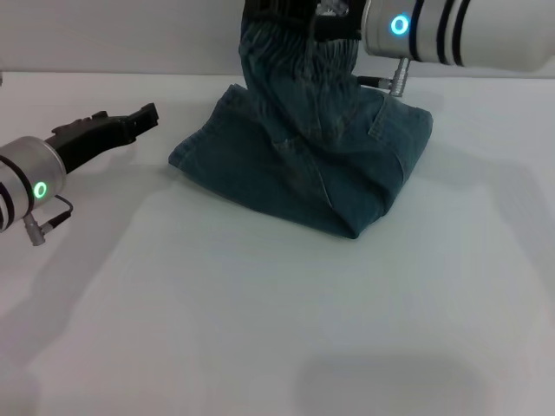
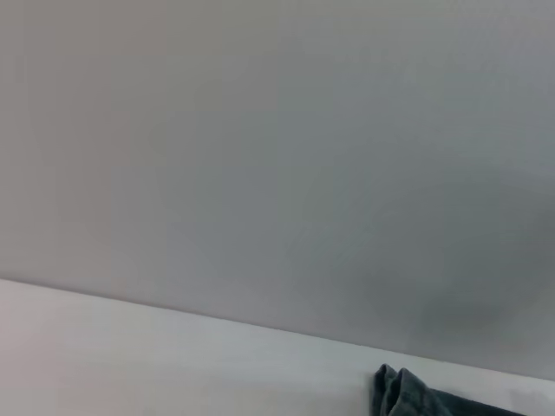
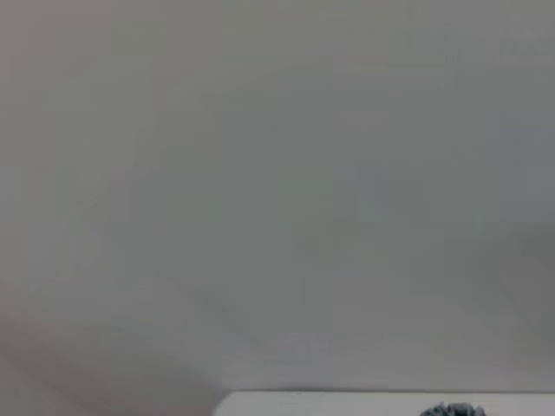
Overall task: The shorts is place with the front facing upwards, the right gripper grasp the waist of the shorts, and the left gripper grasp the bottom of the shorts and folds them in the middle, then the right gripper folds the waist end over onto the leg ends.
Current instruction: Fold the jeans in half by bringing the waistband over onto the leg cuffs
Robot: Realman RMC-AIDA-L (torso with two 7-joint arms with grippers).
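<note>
Surface point(image 1: 260, 329) first: a smooth, matte white plane with soft shadows, meeting a pale wall at the back. On its far half lie the shorts point(image 1: 321, 173), blue-green denim folded into a thick, roughly rectangular wad with rounded folded edges, stitch lines and a pocket seam showing on top. From that wad the waist point(image 1: 299, 69) rises as a puckered, ribbed elastic band, pulled upright and narrower than the cloth under it. The right arm, a white cylinder with black bands and a bluish-white ring, reaches in from the upper right; the right end effector point(image 1: 290, 17) sits at the top of the lifted band and is closed on it, though its fingers are mostly cut off by the frame edge. The left end effector point(image 1: 143, 117), a black angular claw on a silver arm with a green ring, hovers low at the left, well apart from the denim, holding nothing; its finger gap cannot be told. In the left wrist view only a crumpled denim corner shows.
</note>
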